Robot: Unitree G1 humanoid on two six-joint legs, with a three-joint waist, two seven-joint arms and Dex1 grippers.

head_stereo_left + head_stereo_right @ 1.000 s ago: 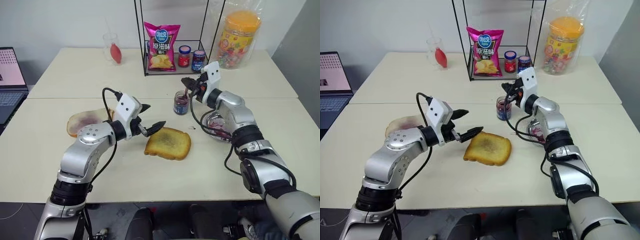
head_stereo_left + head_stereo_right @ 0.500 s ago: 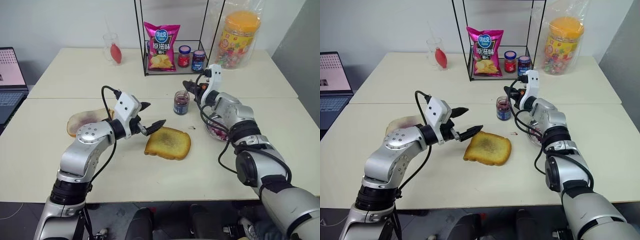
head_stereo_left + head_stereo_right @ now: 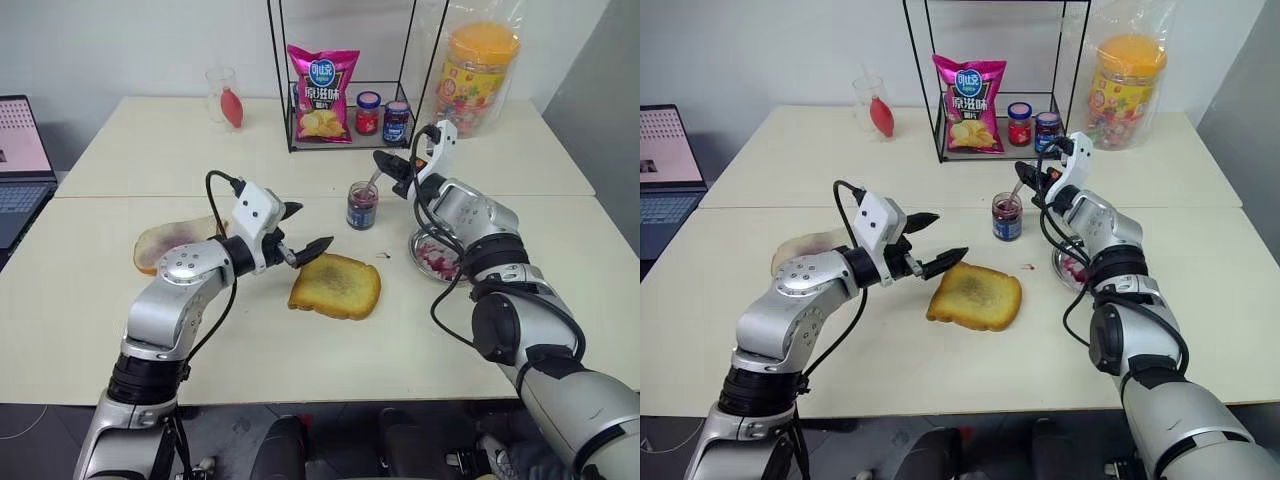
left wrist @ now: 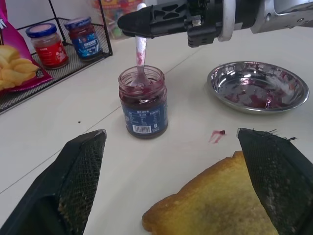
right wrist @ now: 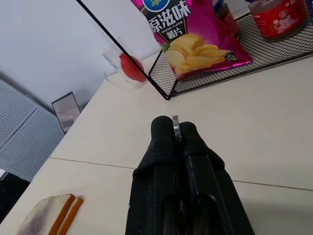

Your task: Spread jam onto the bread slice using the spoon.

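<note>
Over the jam (image 4: 143, 105) jar, right gripper (image 3: 392, 165) has rolled its wrist, clamped on the spoon (image 4: 140, 51), bowl dipping. Left gripper (image 3: 309, 236) waits open beside the bread slice (image 3: 336, 286), toward the jar's near side.

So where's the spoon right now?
The spoon stands bowl-down in the open jam jar, its handle pinched by the right gripper, between the wire rack and the toast.
</note>
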